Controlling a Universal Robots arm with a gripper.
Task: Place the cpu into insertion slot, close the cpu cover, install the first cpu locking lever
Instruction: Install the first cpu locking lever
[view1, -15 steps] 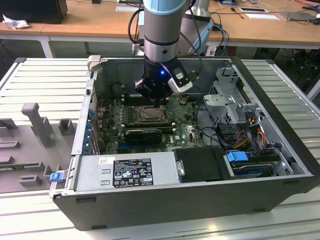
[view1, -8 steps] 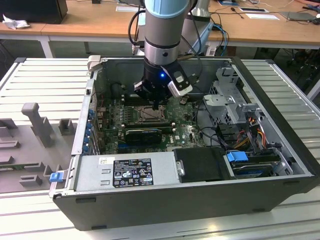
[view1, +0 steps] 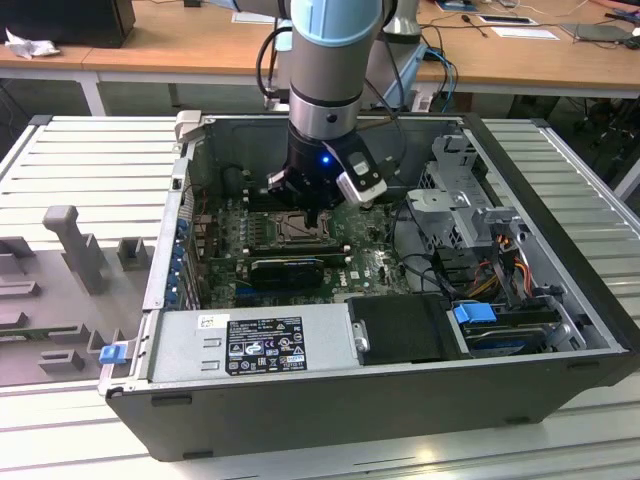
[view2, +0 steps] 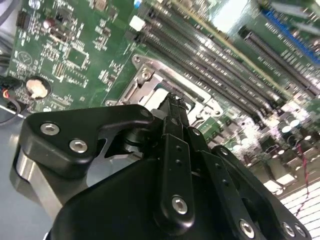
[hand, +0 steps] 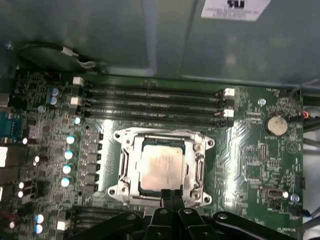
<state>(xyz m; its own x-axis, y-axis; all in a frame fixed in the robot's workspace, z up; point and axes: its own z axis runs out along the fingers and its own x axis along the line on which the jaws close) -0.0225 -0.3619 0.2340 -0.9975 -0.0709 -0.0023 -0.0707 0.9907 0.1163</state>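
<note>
Nearest in the first wrist view, the gripper (hand: 169, 196) shows its black fingers (hand: 165, 197) pressed together with nothing between them, their tips at the near edge of the insertion slot (hand: 161, 167). Just beyond them the cpu (hand: 161, 167), a thin square with a pale silver-beige matte face, lies flat in the slot, squarely within the bright stamped-metal surround. The cpu cover (hand: 197, 162) appears as a flat silver frame around the chip; whether it is fully down and latched cannot be told. As a judgement, the step in hand goes well if the fingers press straight down on the metal frame or lever, never on the chip face, and without sideways drag. Farther off lie the green circuit board (hand: 250, 150), glossy and densely studded, its long dark memory slots (hand: 150, 102), and the grey case wall (hand: 150, 35).
</note>
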